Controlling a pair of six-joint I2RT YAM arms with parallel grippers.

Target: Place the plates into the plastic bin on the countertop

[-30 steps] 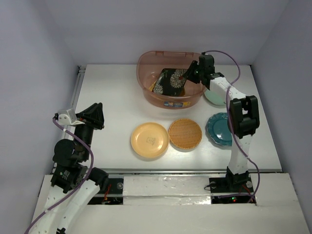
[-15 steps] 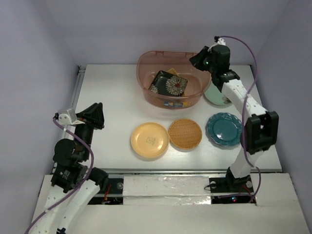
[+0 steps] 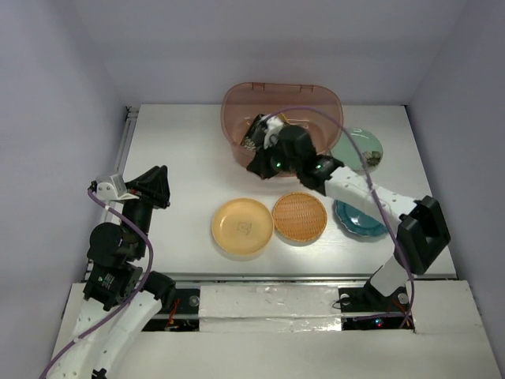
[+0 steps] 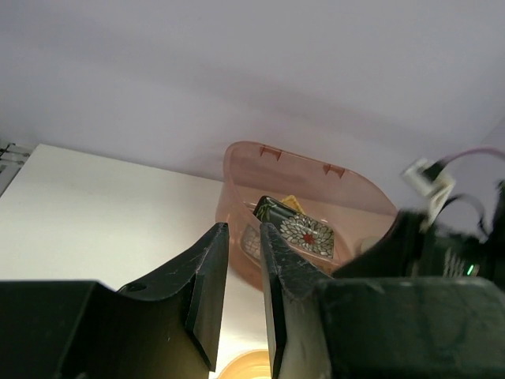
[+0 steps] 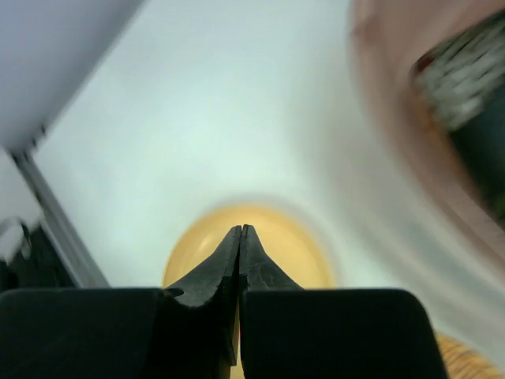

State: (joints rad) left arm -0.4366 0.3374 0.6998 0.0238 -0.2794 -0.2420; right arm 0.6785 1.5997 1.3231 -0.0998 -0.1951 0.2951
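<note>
six plates in all, one of each kind: four lie on the tabletop [image 3: 173, 150] and two in the single plastic bin [image 3: 312, 99]. the right jaws are pressed together tip to tip, holding nothing. beyond their tips lies the yellow plate [image 5: 292, 245], apart from them; the bin's wall runs past on their right, with the black floral plate [image 4: 304, 233] inside and a sliver of an orange plate [image 4: 292, 203] poking out from behind it. the orange ribbed plate [image 3: 300, 215] is nearer the table's front edge and right of these jaws; the teal plate [image 3: 357, 225] and pale green plate [image 3: 359, 148] lie farther behind them, beside the right arm [image 3: 379, 197]. the left jaws stand a narrow slit apart, empty, touching nothing, the bin well ahead of them.
</note>
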